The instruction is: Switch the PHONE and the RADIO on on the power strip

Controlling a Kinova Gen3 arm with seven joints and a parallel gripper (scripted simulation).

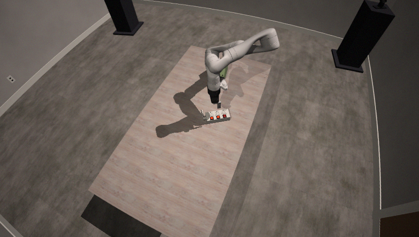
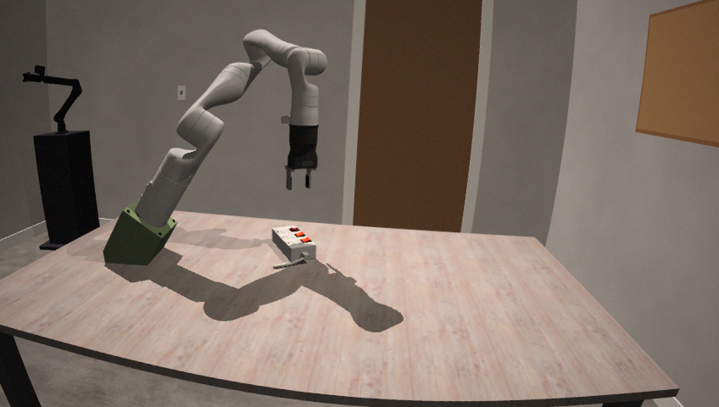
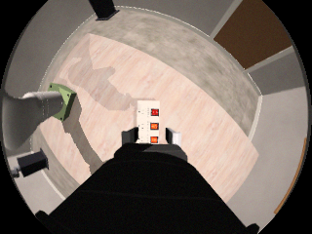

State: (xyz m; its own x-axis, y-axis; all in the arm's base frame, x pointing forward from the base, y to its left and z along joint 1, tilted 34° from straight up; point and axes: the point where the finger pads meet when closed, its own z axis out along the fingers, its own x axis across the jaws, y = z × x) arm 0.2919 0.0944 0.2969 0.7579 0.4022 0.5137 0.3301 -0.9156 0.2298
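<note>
Item: white rectangular power strip [image 2: 293,242] with three red rocker switches [image 2: 298,233] in a row along its top face. It lies flat and right way up on the pale wood-grain table [image 2: 454,312], near the middle of the end where the arm is mounted. A short grey cord stub [image 2: 288,262] leaves the strip's near end and rests on the table top. In the top view one end switch [image 1: 211,117] is darker red and the other two glow brighter orange; the labels are too small to read.

Item: black two-finger gripper [image 2: 298,179] on a white jointed arm [image 2: 211,108]. It points straight down and hangs well above the strip, touching nothing. Fingers spread wide, nothing between them. In the wrist view both fingertips frame the strip's near end.

Item: green wedge-shaped base [image 2: 131,241], seated on the table, well apart from the strip.
</note>
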